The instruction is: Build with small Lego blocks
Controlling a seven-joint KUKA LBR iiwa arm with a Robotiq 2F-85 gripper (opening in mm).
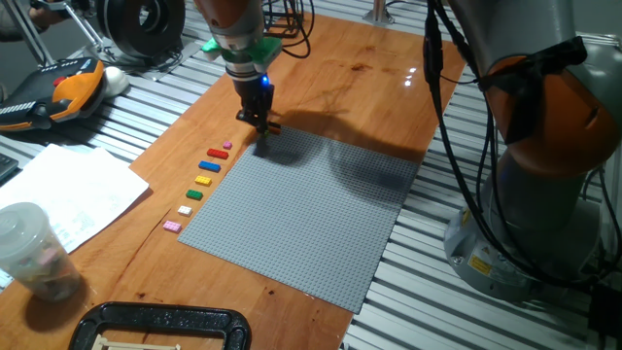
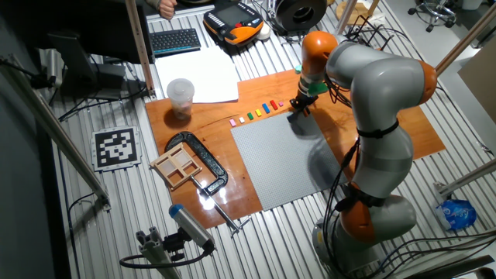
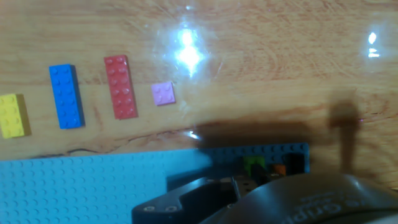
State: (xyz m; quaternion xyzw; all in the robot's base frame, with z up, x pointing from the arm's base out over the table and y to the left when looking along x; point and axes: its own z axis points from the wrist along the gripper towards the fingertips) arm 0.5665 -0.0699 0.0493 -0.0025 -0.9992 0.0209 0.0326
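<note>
My gripper (image 1: 260, 122) stands at the far left corner of the grey baseplate (image 1: 301, 214), fingers close together and down on the plate. A small orange brick (image 1: 273, 126) shows at the fingertips; the hand view shows it (image 3: 280, 169) at the plate's corner, half hidden by the hand. On the wood beside the plate's left edge lie a small pink brick (image 1: 226, 146), red (image 1: 218, 154), blue (image 1: 210, 166), yellow (image 1: 203, 180), green (image 1: 194, 194), white (image 1: 185, 210) and another pink brick (image 1: 172, 226). The hand view shows the yellow (image 3: 12, 116), blue (image 3: 66, 96), red (image 3: 120, 86) and pink (image 3: 163, 93) bricks.
A plastic cup (image 1: 34, 251) and white papers (image 1: 68, 194) sit at the left edge of the wooden board. A black clamp (image 1: 160, 326) lies on the board's near edge. The arm's base (image 1: 525, 243) stands to the right. An orange-black pendant (image 1: 58, 92) lies at the far left.
</note>
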